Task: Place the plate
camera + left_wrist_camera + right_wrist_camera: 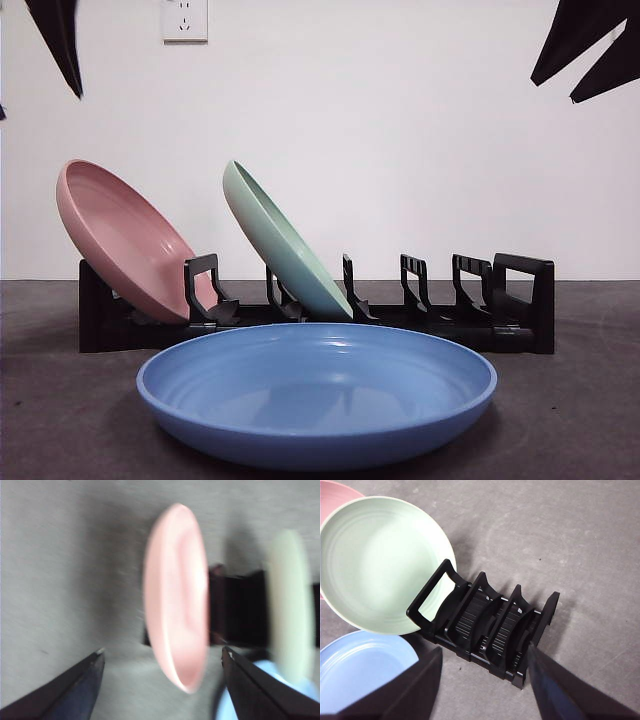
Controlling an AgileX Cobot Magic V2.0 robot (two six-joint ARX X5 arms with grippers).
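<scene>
Tabletop (60,420) of dark grey, matte and faintly mottled, filling the lower part of the front view; behind it a plain white wall (400,130), with a white socket plate (185,19) at the upper left of the frame (no lettering legible on it, and no brand or label readable on anything else).

Black dish rack (470,310) across the middle of the front view, running left to right. Pink plate (125,240) leaning in the rack's leftmost slot, tilted back to the left. Pale green plate (285,245) leaning likewise in a slot just right of it, apart from the pink one; slots further right bare. Blue plate (315,390) flat on the table at lower centre, in front of the rack, rim upward, not touching it.

Left gripper (162,657) spread wide and grasping nothing, seen in a blurred wrist view above the pink plate's edge. Right gripper (485,652) likewise parted and holding nothing, over the rack's vacant end. Black tips only at the upper left and upper right corners of the front view (both arms high, clear of the plates).
</scene>
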